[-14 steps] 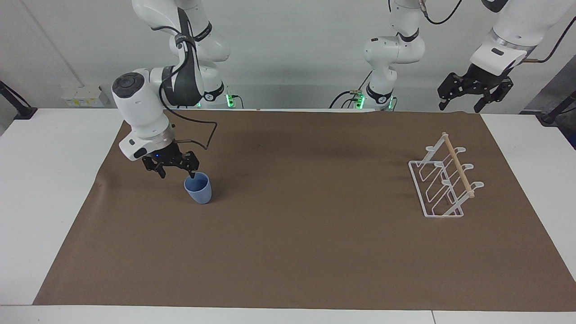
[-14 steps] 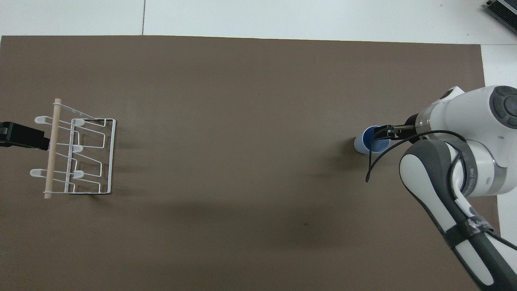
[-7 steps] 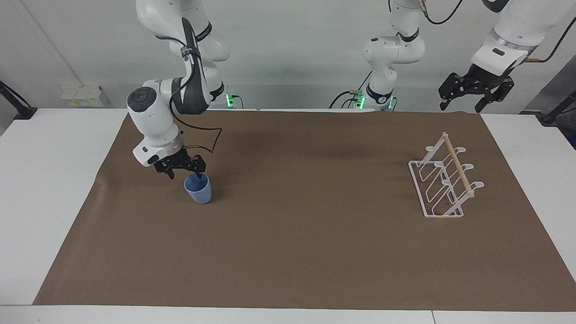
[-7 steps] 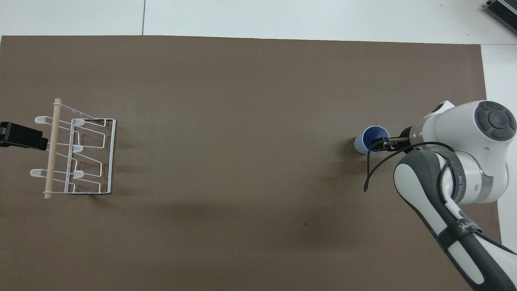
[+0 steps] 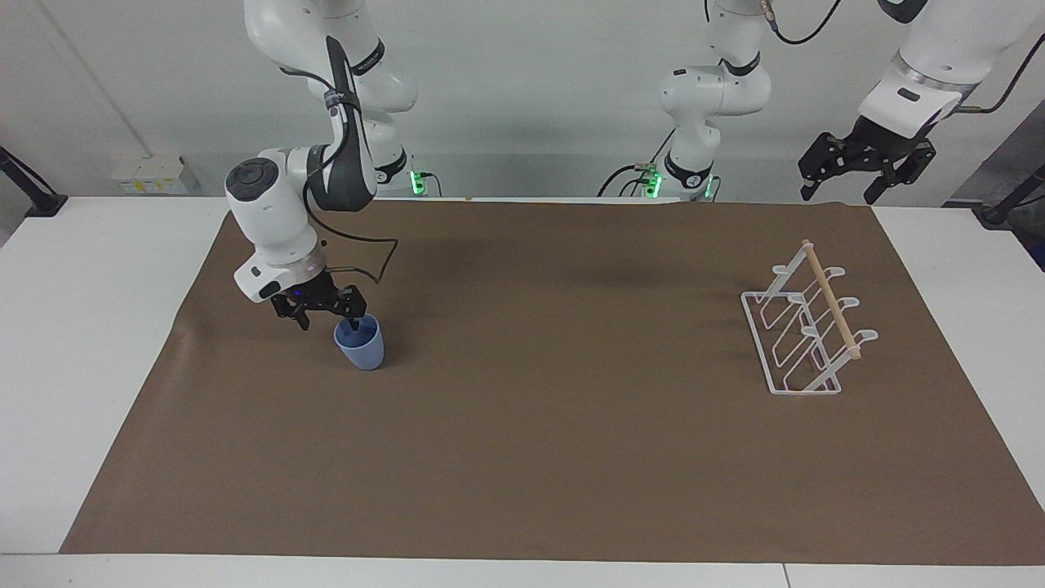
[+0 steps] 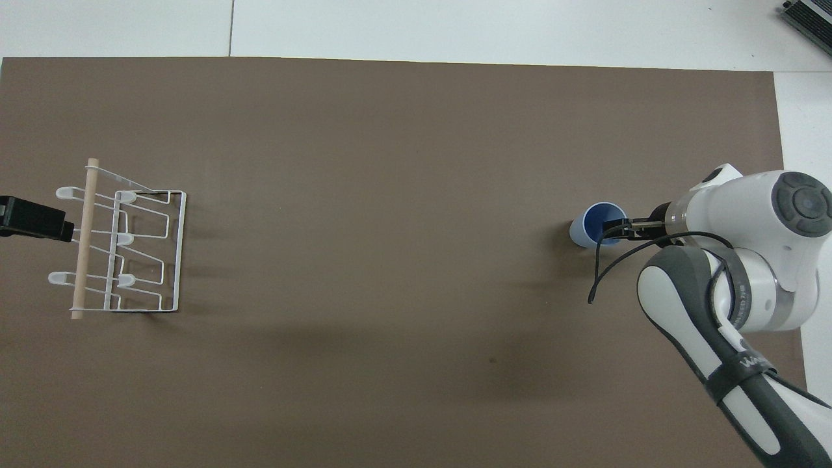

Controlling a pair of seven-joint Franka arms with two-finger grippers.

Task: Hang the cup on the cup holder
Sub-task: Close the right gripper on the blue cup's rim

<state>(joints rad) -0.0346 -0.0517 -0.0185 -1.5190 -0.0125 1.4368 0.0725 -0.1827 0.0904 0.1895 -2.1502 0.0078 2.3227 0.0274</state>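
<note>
Brown matting (image 5: 555, 457) covers the white table (image 5: 90, 343), and the facing view alone shows the pale wall and both arm bases. Toward the right arm's end stands the cup (image 5: 359, 343), upright on the mat. The right gripper (image 5: 325, 314) spreads wide at its rim, one fingertip dipping inside; overhead, the arm hides most of that gripper. Well apart, at the left arm's end, sits the cup holder (image 5: 804, 322). The left gripper (image 5: 845, 188) waits raised and open; overhead, only its dark tip shows beside the holder.
</note>
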